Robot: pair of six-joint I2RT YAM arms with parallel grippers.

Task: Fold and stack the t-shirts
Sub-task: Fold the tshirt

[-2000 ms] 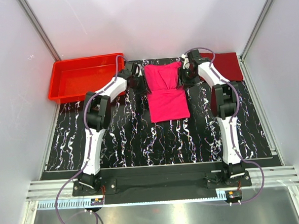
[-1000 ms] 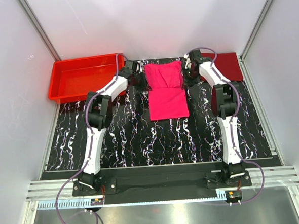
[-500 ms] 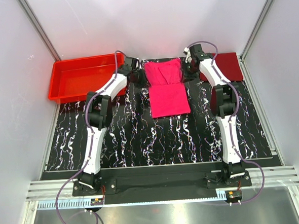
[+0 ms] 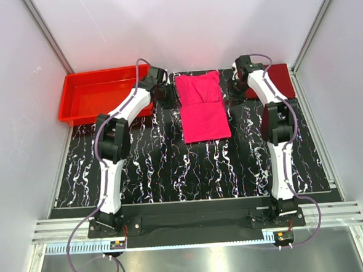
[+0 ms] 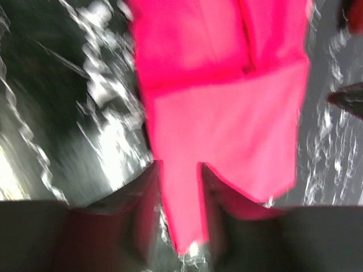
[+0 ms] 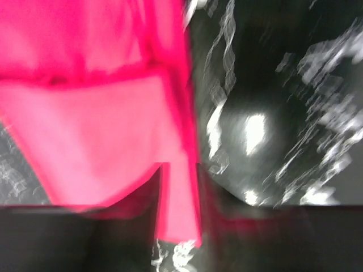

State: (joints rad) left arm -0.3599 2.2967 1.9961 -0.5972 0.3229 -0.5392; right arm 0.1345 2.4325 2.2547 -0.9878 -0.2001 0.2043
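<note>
- The magenta-pink t-shirt [image 4: 203, 113] is lying flat at the far middle of the black, white-veined worktop [image 4: 171, 167]. It is folded into a narrow rectangle. Its far half is showing creases and a doubled layer, and its near half is lying smooth.
- The maroon t-shirt [image 4: 279, 80] is lying as a flat dark rectangle at the far right corner of the worktop, apart from the pink one and partly hidden by the right arm.
- The red plastic tray [image 4: 99, 98] is sitting at the far left corner.
- The left claw [image 5: 180, 173] is hanging just beside the far left edge of the pink shirt. Its dark fingers [image 5: 133, 221] are standing spread, and pink cloth is showing in the gap between them. The wrist view is blurring, so I cannot tell whether they are touching the cloth.
- The right claw [image 6: 178, 170] is hanging at the shirt's far right edge, between the two shirts. Its fingers [image 6: 227, 238] are likewise standing apart, with a pink strip showing between them. Contact cannot be told there either.
</note>
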